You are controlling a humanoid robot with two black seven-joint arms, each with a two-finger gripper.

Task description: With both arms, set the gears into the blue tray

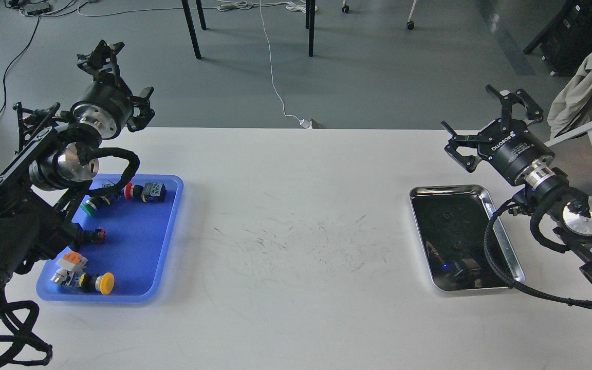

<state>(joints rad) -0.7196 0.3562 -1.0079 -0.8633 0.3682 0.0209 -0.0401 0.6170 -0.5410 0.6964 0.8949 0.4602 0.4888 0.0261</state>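
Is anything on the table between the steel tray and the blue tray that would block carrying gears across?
Nothing visible: the white table between the steel tray and the blue tray is bare apart from scuff marks.

Your left gripper [121, 77] and right gripper [491, 123] are both raised with fingers spread (nothing held), arms bent at either side.

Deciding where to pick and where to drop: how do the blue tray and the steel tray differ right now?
The blue tray is matte blue plastic at the table's left side; the steel tray is shiny metal with a dark inside, at the right. The blue tray holds coloured push-button switches; the steel tray shows only faint small dark shapes, too dim to identify. The left arm partly covers the blue tray; the right arm's cable crosses the steel tray's edge. Both are low-rimmed rectangles lying flat.
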